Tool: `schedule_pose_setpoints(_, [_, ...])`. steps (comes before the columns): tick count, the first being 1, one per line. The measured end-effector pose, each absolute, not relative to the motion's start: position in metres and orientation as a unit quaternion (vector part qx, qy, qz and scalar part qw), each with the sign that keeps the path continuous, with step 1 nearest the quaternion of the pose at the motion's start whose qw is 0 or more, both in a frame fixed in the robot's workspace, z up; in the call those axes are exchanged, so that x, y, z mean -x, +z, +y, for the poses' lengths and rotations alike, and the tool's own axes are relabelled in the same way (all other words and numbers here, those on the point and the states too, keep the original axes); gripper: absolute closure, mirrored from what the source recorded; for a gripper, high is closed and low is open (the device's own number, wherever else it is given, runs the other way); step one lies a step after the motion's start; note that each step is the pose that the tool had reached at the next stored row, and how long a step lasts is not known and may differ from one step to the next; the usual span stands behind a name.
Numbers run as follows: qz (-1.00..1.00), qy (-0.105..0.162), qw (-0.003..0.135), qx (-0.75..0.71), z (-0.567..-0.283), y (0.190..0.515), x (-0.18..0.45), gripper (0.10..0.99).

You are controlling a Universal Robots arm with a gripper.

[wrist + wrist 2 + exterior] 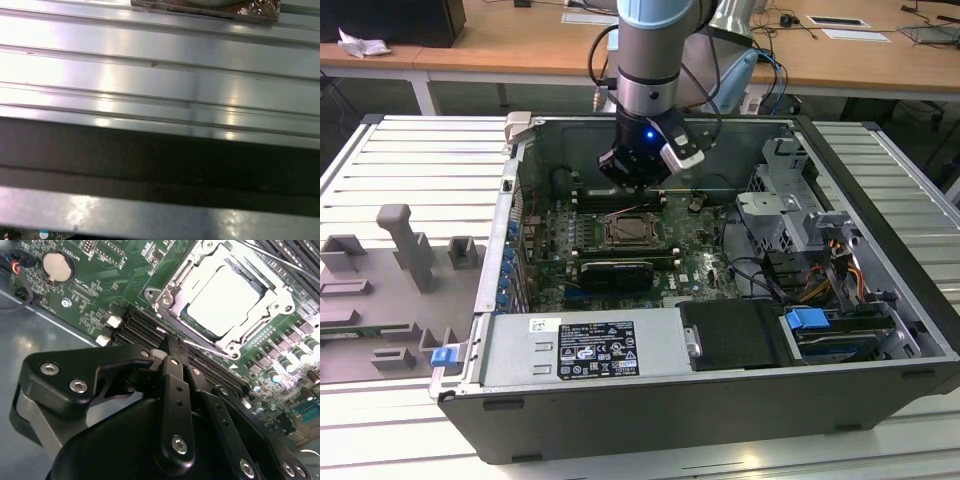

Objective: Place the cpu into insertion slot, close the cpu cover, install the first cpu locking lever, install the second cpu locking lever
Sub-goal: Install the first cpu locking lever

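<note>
Hand (pixel 633 178) on the arm (pixel 648 60) hangs inside an open computer case (pixel 650 425), which lies on its side on the slatted metal bench (pixel 410 160). It sits over the green circuit board (pixel 695 255), between the socket (pixel 631 233) and the case's far wall. In the second wrist view the hand (pixel 170 346) has its fingers (pixel 176 371) drawn together at the tips. They end just beside one corner of the socket, over the long black memory slots (pixel 145 327). Whether they pinch anything cannot be told.

The chip (pixel 225 292) lies flat in the socket, pale and square. The cover (pixel 187 277) is folded down over it, so the chip shows through the cover's window. A thin wire lever (pixel 210 347) runs along the socket edge nearest the hand, its end close to the fingertips. A second lever (pixel 272 259) runs along the opposite edge. Whether either is hooked down cannot be told. A round coin battery (pixel 56 266) sits on the board, well apart from the socket.

In the exterior view a long black card (pixel 612 272) stands on the board just on the near side of the socket. A grey box with a white label (pixel 585 348) fills the case's near edge. A metal drive cage (pixel 785 215) takes up the end toward the exterior view's right. Grey blocks (pixel 405 245) stand on the bench near the edge at the exterior view's left.

In the first wrist view the ribbed bench (pixel 160 50) runs beside a dark band of the case wall (pixel 160 160).
</note>
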State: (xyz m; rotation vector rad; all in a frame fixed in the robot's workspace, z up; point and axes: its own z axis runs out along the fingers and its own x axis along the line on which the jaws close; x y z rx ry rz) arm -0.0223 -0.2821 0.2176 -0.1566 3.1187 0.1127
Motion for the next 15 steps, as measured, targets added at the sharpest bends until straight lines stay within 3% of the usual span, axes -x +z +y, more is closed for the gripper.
schedule_pose_setpoints(15, [0.998,0.036,0.008,0.05,-0.282,0.204,0.02,0.98])
